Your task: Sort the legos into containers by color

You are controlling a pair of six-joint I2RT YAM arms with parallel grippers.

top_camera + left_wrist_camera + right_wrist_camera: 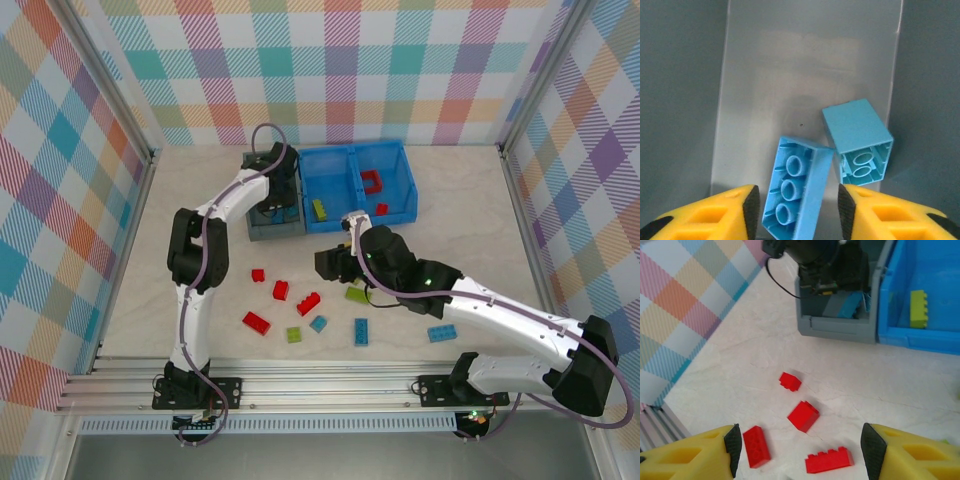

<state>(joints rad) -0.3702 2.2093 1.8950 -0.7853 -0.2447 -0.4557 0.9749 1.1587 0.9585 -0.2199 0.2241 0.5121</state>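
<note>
Two light blue legos (857,142) on the floor of the dark grey bin (685,100), per the left wrist camera. First, a long blue brick (797,192): tilted, hollow underside showing, between the yellow fingers (705,215), with a sliver of gap on each side. Second, a short blue brick just beside it on the right, also tipped over. State of left gripper (799,200): down inside the grey bin, jaws apart, clamping nothing.

State of right gripper (799,450): spread wide, empty, above the table (740,355) just in front of the bins. Four red bricks (803,416) on the table under it, each apart from the others.

From the top view: blue bin (405,170) right beside the grey one.
- Left compartment: one lime green brick (319,209).
- Right compartment: red square frame (372,182) plus a small red brick (381,209) nearer the front wall.

Loose on the table besides the reds: three lime pieces (294,335) and three light blue pieces (361,331), one lime piece close under the right arm.
</note>
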